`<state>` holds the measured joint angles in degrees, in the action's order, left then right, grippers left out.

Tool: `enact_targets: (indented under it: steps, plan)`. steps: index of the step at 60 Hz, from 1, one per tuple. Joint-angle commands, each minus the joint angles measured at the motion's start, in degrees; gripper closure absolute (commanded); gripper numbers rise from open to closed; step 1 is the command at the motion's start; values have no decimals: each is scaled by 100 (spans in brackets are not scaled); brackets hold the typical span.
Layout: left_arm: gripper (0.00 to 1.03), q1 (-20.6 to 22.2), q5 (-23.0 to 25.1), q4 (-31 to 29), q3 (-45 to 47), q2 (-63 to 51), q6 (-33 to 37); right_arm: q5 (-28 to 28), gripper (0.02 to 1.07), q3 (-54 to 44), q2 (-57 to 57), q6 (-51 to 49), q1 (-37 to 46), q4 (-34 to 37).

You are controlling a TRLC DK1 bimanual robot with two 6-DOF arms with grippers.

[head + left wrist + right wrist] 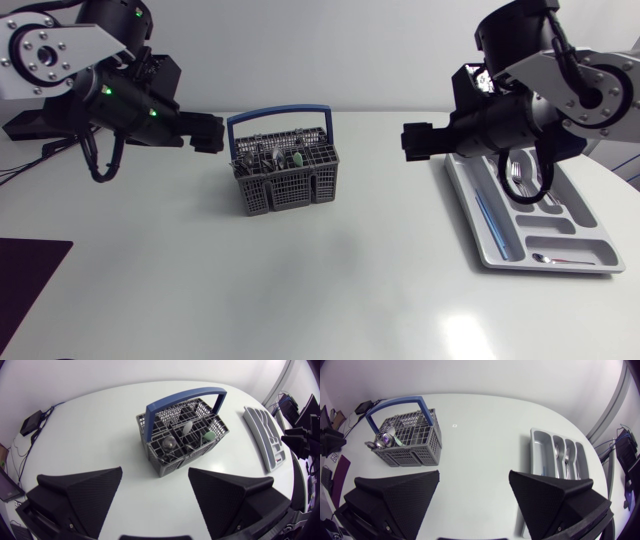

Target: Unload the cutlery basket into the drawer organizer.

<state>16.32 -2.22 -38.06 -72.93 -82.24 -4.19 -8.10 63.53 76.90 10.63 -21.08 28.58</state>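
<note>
A grey cutlery basket with a blue handle stands mid-table, holding several pieces of cutlery, among them a spoon and a green-tipped piece. My left gripper hovers open just left of the basket; the left wrist view has the basket ahead of its spread fingers. Right of the basket, my right gripper hangs open and empty. The grey drawer organizer lies at the right, holding forks and a spoon.
A dark purple mat lies at the table's near left edge. In the right wrist view, the basket and the organizer stand far apart with bare white tabletop between them.
</note>
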Motion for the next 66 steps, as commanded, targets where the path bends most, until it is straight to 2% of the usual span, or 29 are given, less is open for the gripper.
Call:
enact_targets:
  steps: [1,5,23,37,47,66]
  plan:
    - [10,126,28,-114,-213,-293,-302,19,7,169,220,387,-80,201]
    - [11,188,28,-114,-257,-442,-583,10,7,204,281,527,-107,280]
    - [25,126,20,-149,-503,-891,-1603,36,11,213,413,712,-116,271]
    - [25,30,64,-114,-530,-1110,-2148,36,11,213,501,712,-72,218]
    - [25,-94,943,-210,-547,-1453,-2649,45,11,248,589,712,-107,210]
    - [25,-225,960,-219,-688,-1629,-3141,63,11,248,668,712,-107,201]
